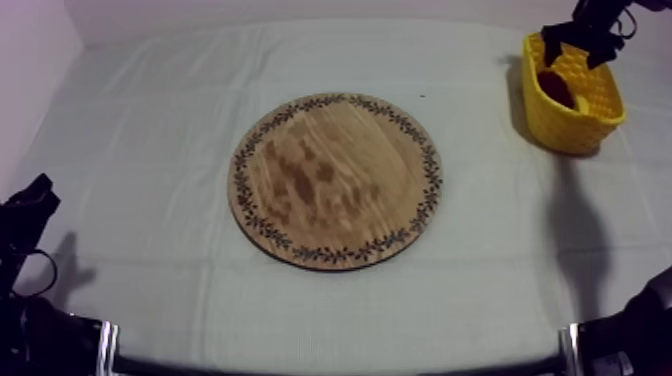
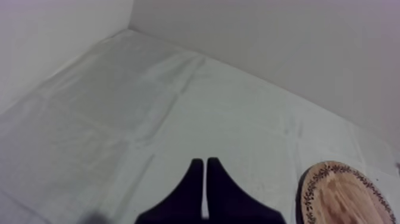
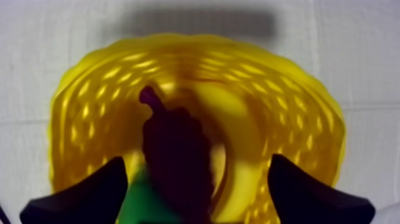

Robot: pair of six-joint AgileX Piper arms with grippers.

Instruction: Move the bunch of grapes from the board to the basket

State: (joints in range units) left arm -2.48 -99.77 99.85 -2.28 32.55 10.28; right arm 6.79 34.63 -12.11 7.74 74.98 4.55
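The bunch of grapes [image 3: 175,155], dark purple with a short stem, lies inside the yellow basket [image 3: 297,125]. From above, the grapes [image 1: 556,88] show as a dark lump in the basket [image 1: 603,100] at the far right of the table. My right gripper [image 1: 575,48] hovers over the basket's mouth, open; in its wrist view the right gripper [image 3: 197,158] has its fingers [image 3: 89,196] spread wide either side of the grapes without touching them. The round wooden board [image 1: 335,180] is bare. My left gripper [image 1: 30,200] rests low at the left, shut [image 2: 205,179].
Something green [image 3: 140,205] lies beside the grapes in the basket. The board's patterned rim [image 2: 315,184] is near the left gripper's front right. The cloth runs up to walls behind and to the left.
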